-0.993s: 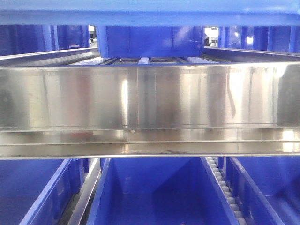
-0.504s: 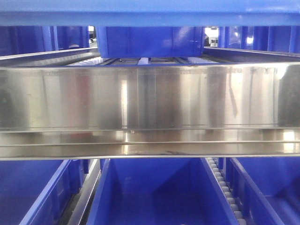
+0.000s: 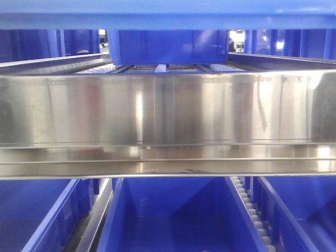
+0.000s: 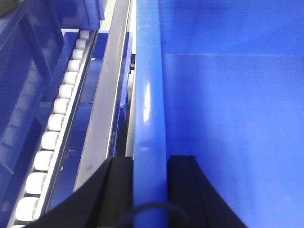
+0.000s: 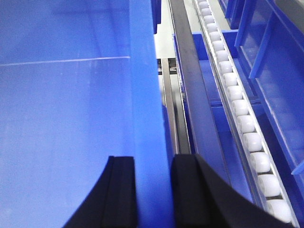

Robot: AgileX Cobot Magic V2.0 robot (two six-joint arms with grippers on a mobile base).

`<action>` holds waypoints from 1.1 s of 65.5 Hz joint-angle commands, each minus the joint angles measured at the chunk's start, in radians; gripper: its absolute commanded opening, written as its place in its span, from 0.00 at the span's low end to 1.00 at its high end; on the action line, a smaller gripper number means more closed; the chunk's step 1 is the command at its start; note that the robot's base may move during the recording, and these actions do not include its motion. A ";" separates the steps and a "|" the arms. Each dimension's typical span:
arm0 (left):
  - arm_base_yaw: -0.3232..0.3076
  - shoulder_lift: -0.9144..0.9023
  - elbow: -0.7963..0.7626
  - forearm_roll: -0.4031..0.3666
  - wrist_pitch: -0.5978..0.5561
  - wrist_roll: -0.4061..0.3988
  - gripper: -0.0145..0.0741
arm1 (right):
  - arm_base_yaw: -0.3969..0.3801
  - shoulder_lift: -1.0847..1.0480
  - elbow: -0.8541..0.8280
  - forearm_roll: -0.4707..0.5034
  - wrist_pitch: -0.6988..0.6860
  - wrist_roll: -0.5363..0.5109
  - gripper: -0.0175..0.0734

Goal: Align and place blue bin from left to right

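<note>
Upper level. The bin point(image 3: 173, 198) sat above the steel beam point(image 3: 168, 110), between two roller tracks point(image 3: 253, 211), open top up and nothing visible inside.

Left gripper point(image 4: 149, 164): black fingers point(image 4: 118, 178) astride the bin's left wall rim, one inside, one outside, pads against both faces with no gap showing. I judged it clamped on the wall. Right gripper point(image 5: 152, 161): the same on the right wall rim, also clamped (both wrist views agree closely).

Key relation: the bin lay directly between the two grippers, neither arm nearer than the other. Its side walls ran straight ahead from the fingers, into the rack, so a left-to-right shift would go across that axis. Room looked tight on the right, where a dark rail point(image 5: 190, 95) and a track lay just beside the wall, with another blue bin point(image 3: 294, 210) past them.

Appearance: mid-blue plastic, smooth and glossy, flat inner walls, thick straight rim, a faint seam line across the inside. No damage seen. The outside faces were mostly hidden.
</note>
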 commanded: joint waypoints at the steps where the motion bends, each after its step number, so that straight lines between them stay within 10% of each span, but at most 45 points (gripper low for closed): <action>1: -0.024 -0.010 -0.008 -0.042 -0.092 -0.013 0.04 | 0.015 -0.012 -0.008 -0.021 -0.130 0.003 0.12; 72: -0.024 -0.010 -0.008 -0.030 -0.092 -0.013 0.04 | 0.015 -0.012 -0.008 -0.021 -0.175 0.003 0.12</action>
